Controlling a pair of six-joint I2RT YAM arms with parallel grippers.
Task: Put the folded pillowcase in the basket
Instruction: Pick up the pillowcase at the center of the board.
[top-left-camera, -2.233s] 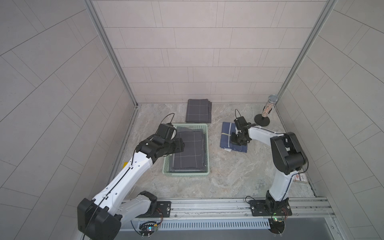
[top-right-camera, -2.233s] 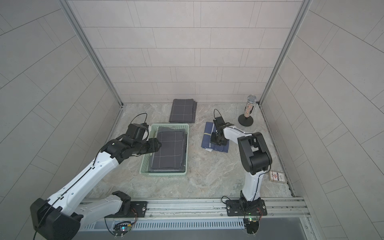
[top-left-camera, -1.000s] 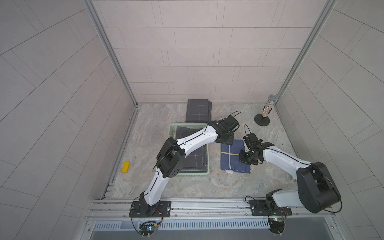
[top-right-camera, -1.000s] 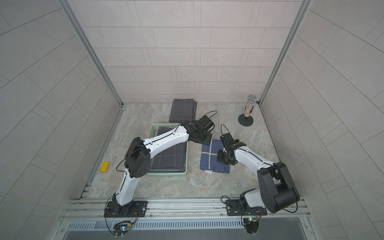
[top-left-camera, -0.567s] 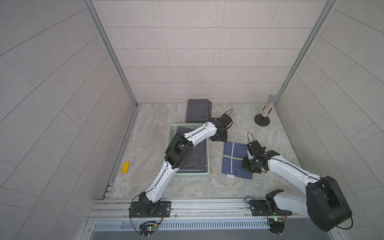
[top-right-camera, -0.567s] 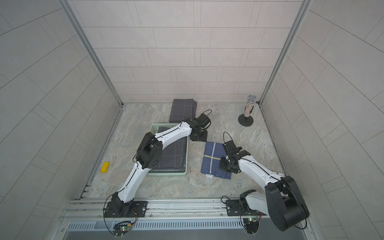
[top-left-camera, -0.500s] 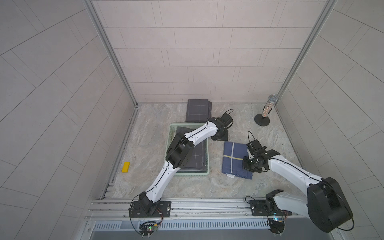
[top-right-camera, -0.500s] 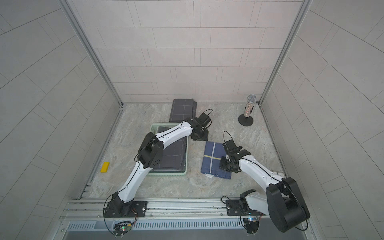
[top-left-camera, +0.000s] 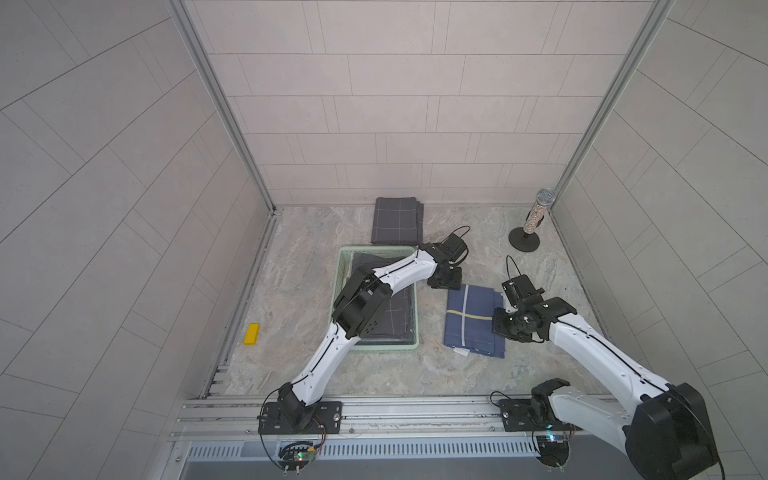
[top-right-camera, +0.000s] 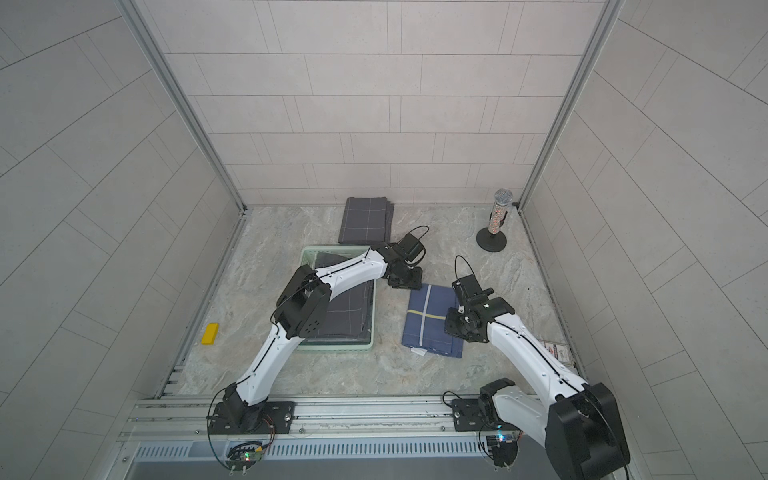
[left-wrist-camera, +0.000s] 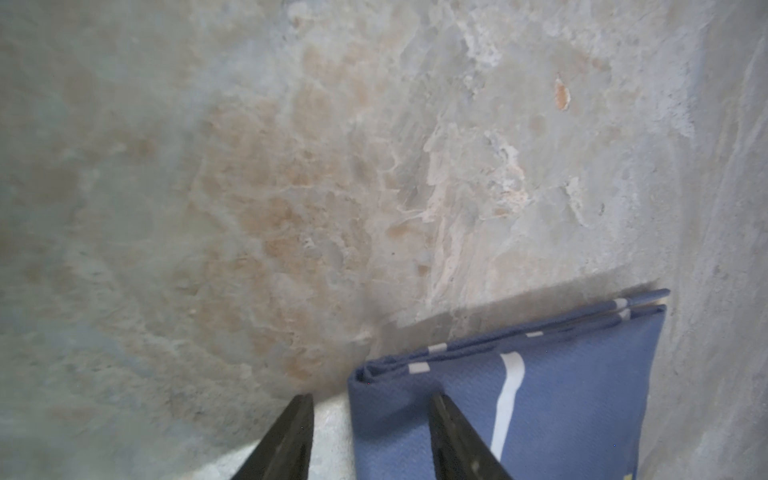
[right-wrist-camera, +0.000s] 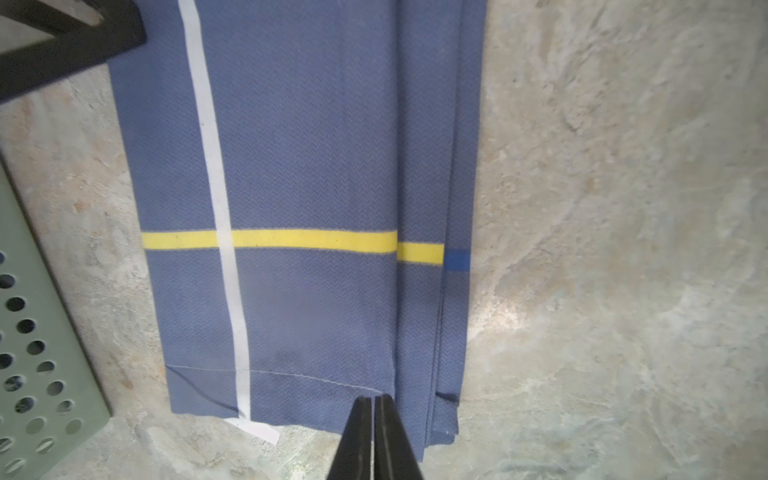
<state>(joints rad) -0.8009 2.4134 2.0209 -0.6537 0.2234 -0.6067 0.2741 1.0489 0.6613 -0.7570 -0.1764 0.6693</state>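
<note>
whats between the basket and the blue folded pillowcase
A bare strip of marble tabletop, nothing else, runs between the basket and the blue folded pillowcase in both top views; the left gripper sits at the strip's far end.

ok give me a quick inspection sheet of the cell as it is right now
surface: marbled tabletop, no spills seen
job's things: blue folded pillowcase lies flat on the tabletop beside the basket, not in it; the basket holds a dark grey cloth
clutter: grey checked cloth at the back; yellow block; glitter tube on a stand
grippers: left gripper open, astride a pillowcase corner; right gripper shut at the pillowcase's edge, whether it grips cannot be told
cables: wrist cable loops hang free of the pillowcase
surroundings: tiled walls, metal rail in front
</note>
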